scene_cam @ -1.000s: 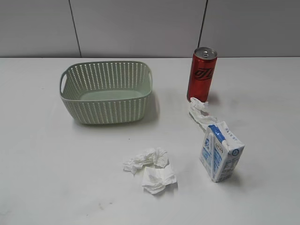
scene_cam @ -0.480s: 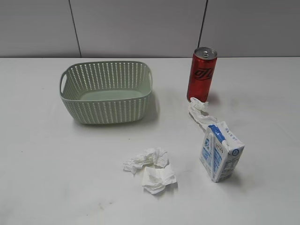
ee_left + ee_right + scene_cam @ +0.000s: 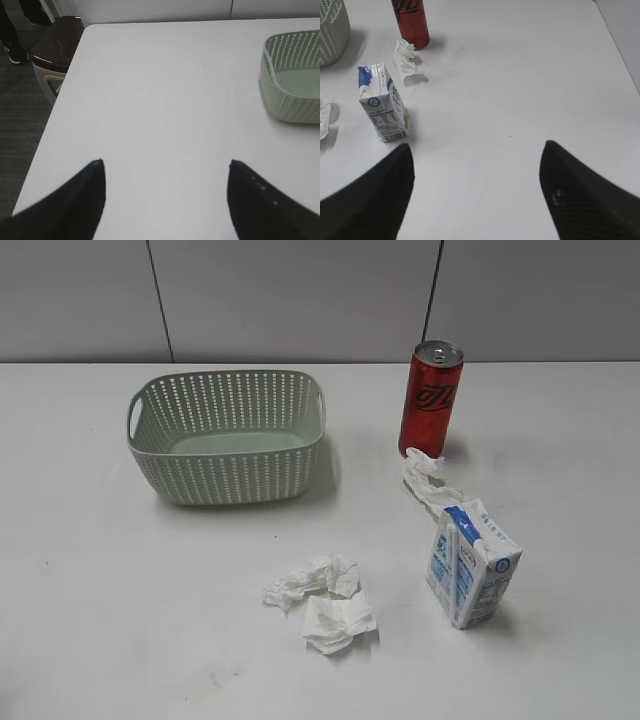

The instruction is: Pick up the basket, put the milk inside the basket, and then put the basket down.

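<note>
A white table [image 3: 120, 620] runs back to a grey panelled wall. My left gripper [image 3: 165, 165] and right gripper [image 3: 477, 147] both hang spread and empty above it. Nothing is done yet: the basket [image 3: 228, 437] sits empty far left, the milk [image 3: 470, 562] upright near right. The milk's blue print is too small to read; the red can [image 3: 430, 398] shows a black logo I cannot make out.

A plain lab or office space: white table [image 3: 120, 620], grey panelled wall [image 3: 300, 300], lidded bin [image 3: 57, 47] left of the left gripper.
</note>
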You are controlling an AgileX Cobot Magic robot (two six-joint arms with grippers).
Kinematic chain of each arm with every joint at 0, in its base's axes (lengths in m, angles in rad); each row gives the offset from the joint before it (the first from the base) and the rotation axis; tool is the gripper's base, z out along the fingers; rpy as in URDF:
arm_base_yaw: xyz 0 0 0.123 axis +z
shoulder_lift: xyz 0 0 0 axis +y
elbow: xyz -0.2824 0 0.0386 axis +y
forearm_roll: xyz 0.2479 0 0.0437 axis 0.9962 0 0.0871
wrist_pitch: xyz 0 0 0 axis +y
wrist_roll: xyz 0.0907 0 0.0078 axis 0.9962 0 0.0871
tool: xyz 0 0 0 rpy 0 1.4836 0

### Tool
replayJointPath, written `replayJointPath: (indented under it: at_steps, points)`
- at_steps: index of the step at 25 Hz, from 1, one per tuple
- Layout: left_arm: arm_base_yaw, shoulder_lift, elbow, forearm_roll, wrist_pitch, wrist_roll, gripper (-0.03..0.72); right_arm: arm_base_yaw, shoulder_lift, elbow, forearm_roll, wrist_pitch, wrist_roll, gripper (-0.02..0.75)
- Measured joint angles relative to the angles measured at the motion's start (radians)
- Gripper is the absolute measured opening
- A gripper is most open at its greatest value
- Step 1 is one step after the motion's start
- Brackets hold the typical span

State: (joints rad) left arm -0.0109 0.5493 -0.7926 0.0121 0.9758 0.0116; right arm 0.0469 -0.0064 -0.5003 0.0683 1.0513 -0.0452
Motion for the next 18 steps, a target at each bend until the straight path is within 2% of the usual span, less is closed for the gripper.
replayJointPath:
  at_steps: [8,11,18]
  points:
    - [-0.006,0.266,-0.142,-0.048,-0.032,0.001,0.578,0.000,0.000,0.000,0.000,0.000,0.000,0.592]
    - [-0.027,0.353,-0.183,-0.087,-0.035,0.001,0.578,0.000,0.000,0.000,0.000,0.000,0.000,0.592]
    - [-0.086,0.611,-0.324,-0.100,-0.038,0.002,0.575,0.000,0.000,0.000,0.000,0.000,0.001,0.592]
